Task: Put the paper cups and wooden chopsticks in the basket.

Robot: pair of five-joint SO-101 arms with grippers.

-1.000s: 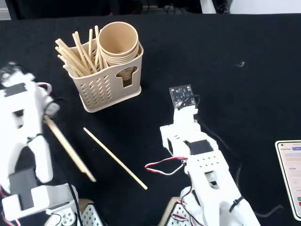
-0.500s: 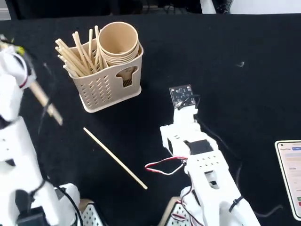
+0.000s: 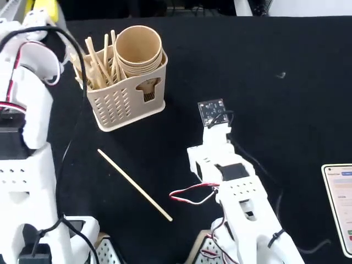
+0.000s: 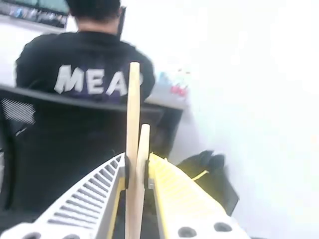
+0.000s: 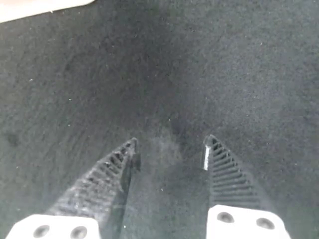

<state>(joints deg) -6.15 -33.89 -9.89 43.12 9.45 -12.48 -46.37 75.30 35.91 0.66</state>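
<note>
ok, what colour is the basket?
Beige, with slotted walls: the basket shows best in the high view.

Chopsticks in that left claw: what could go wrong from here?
1. The left gripper pinches the held chopsticks with a long stretch sticking out past its fingertips; they might slip or twist.
2. The basket is already crowded with stored chopsticks beside the paper cups, so new ones may catch and spill out.
3. The loose chopstick lies flat on the table, likely awkward to grasp.

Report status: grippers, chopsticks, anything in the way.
Left gripper shut on chopsticks, high beside the basket. Right gripper open, low over the table. Loose chopstick on the table, nothing blocking it.
</note>
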